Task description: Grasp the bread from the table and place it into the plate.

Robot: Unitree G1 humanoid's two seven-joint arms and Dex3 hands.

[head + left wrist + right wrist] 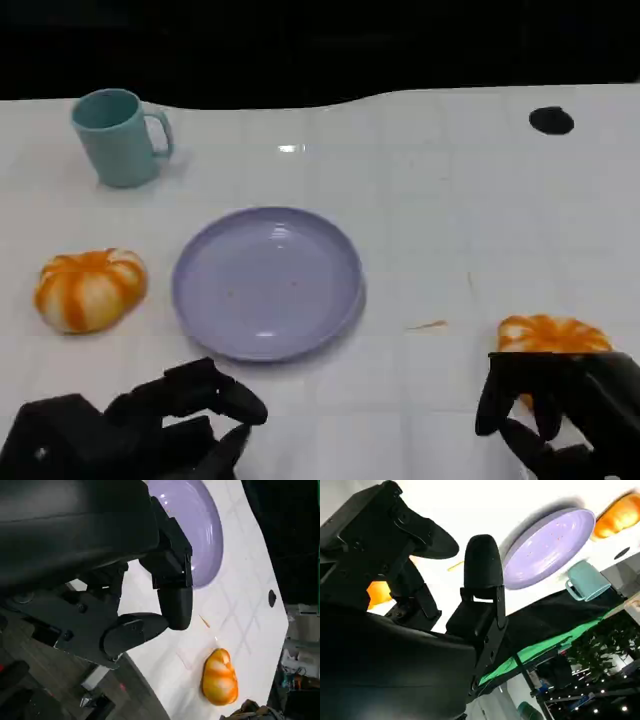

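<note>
The right hand (560, 410) hovers over the near bread (552, 335), fingers nearly closed and holding nothing; closing off-centre could nudge it off the bench (450, 200). The left hand (150, 425) idles empty.

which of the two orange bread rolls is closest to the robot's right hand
The orange-and-white striped bread roll on the table's right side, directly beyond the black right hand. The other roll lies left of the lavender plate.
</note>
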